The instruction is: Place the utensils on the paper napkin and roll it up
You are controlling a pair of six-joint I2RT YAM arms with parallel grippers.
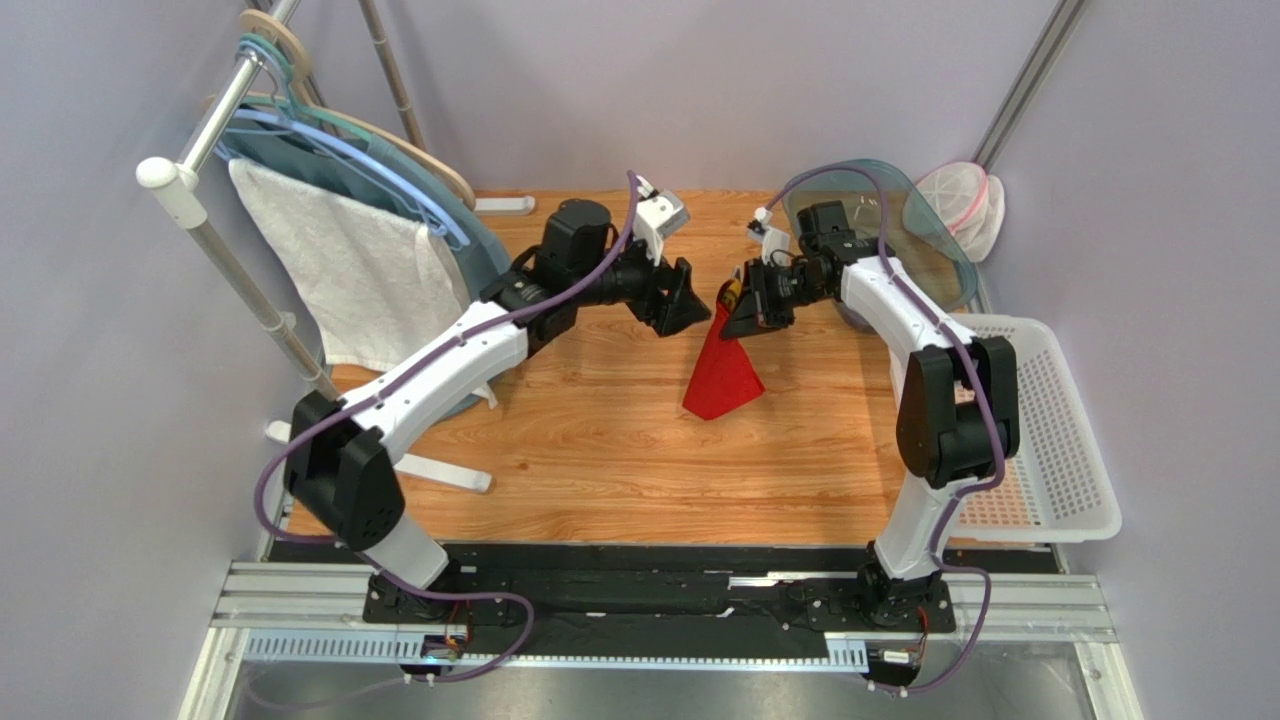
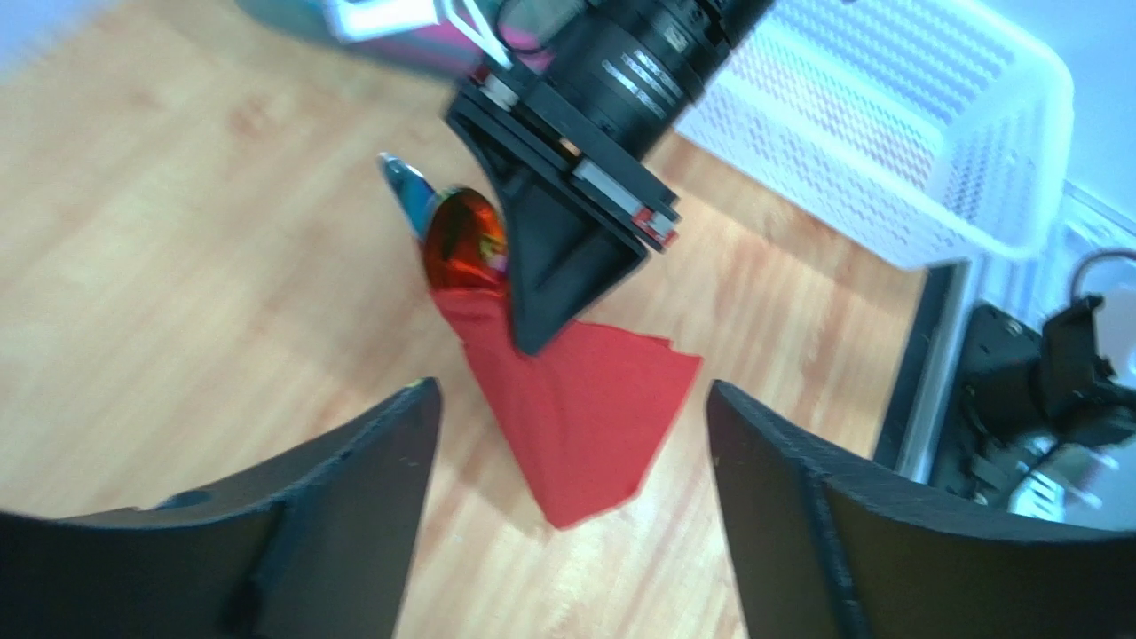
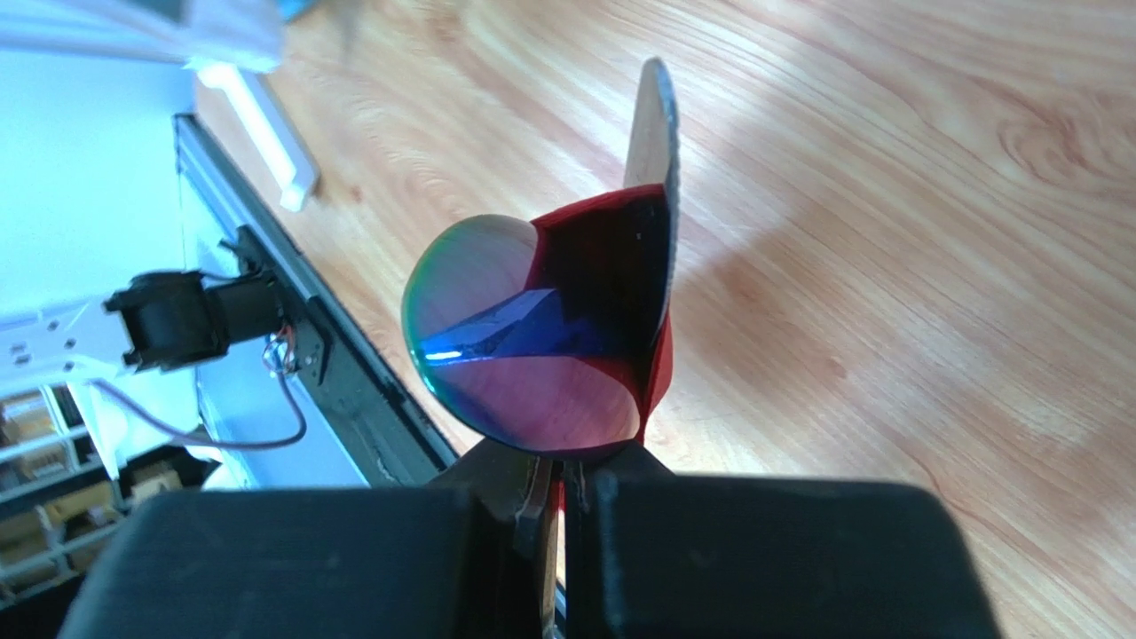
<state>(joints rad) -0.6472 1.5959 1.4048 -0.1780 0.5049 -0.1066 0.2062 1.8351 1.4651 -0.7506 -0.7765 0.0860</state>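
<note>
The red paper napkin (image 1: 723, 375) hangs as a loose cone above the wooden table, its lower corner near the boards. My right gripper (image 1: 739, 308) is shut on its upper end, pinching the napkin (image 3: 607, 266) together with the utensils. A shiny spoon bowl (image 3: 520, 353) and a knife tip (image 3: 654, 120) stick out past the jaws. In the left wrist view the spoon (image 2: 463, 242), the knife tip (image 2: 404, 187) and the napkin (image 2: 587, 426) show beyond my left gripper (image 2: 572, 390). It is open and holds nothing. My left gripper (image 1: 694, 305) hangs just left of the bundle.
A white perforated basket (image 1: 1052, 435) stands at the table's right edge. A white towel (image 1: 353, 263) hangs from hangers on a rack at the back left. A clear domed cover (image 1: 902, 225) and a mesh bag (image 1: 962, 203) sit at the back right.
</note>
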